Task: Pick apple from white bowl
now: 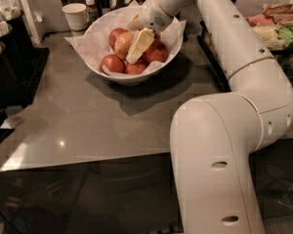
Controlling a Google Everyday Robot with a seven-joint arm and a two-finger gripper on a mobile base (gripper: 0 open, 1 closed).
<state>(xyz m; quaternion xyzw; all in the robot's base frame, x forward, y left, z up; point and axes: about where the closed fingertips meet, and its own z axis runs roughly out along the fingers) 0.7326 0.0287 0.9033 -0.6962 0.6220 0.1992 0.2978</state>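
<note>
The white bowl [103, 33], wide and lined with white paper, stands at the back of the grey table and holds several apples. The apple [122, 44], pale yellow-orange with a red blush, lies near the middle of the pile, with deeper red apples [111, 63] around it. My gripper [139, 46] reaches down into the bowl from the upper right. Its cream tip rests against the right side of the pale apple and over the red ones. The white arm [219, 38] arcs over the bowl's right rim.
A small white paper cup [75, 15] and a small bottle [90, 7] stand behind the bowl at the left. A dark rack [10, 62] lines the left edge. Trays of packaged food [278, 28] sit at the right. The arm's large lower link [215, 165] fills the foreground.
</note>
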